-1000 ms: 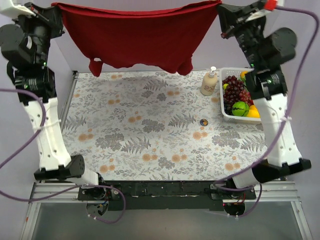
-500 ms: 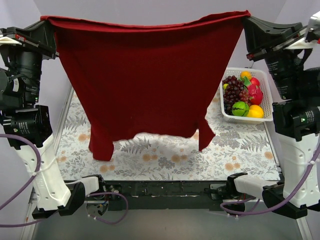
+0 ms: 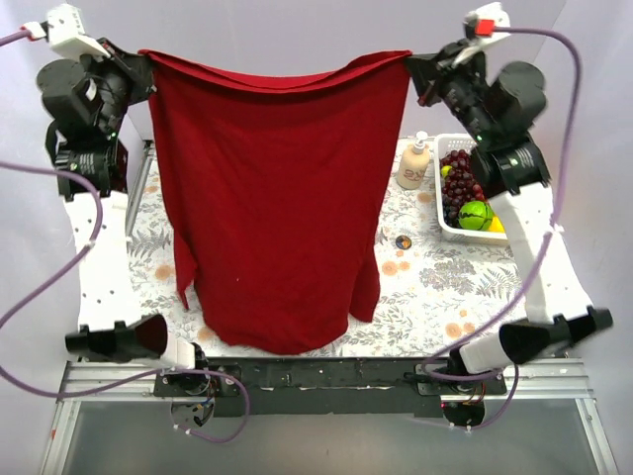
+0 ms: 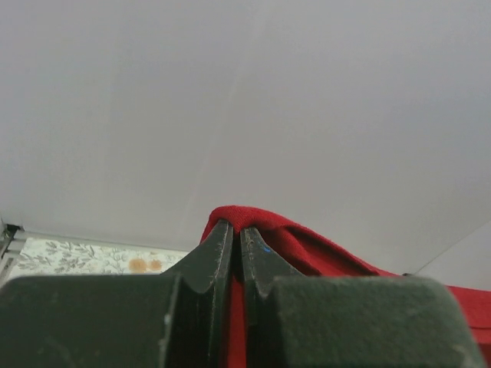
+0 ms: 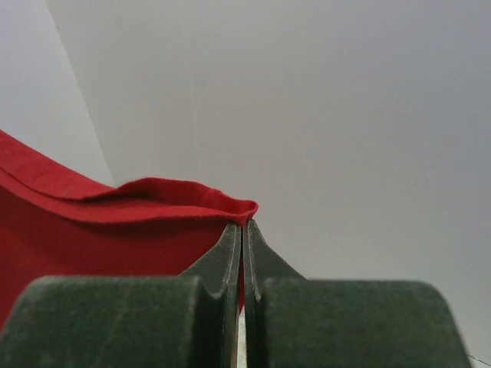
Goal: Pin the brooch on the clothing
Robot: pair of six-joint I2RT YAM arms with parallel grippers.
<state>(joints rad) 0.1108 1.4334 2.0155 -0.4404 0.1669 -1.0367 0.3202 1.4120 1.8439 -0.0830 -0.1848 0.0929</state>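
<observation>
The clothing (image 3: 272,198), a dark red T-shirt, hangs in the air over the left and middle of the table, stretched between both arms. My left gripper (image 3: 146,61) is shut on its upper left corner, and my right gripper (image 3: 413,67) is shut on its upper right corner. In the left wrist view the red cloth (image 4: 307,249) bulges over the closed left gripper (image 4: 236,230). The right wrist view shows a folded hem (image 5: 115,222) pinched in the right gripper (image 5: 243,224). The brooch (image 3: 403,241), a tiny round badge, lies on the table to the right of the hanging shirt.
A floral cloth (image 3: 445,287) covers the table. A white basket (image 3: 465,139) of toy fruit stands at the right edge, with a pump bottle (image 3: 414,163) just left of it. The shirt hides much of the table behind it.
The shirt was held high at the back, then spread wide and nearer. Now both grippers stand closer together and the shirt hangs narrower, its hem near the table's front.
</observation>
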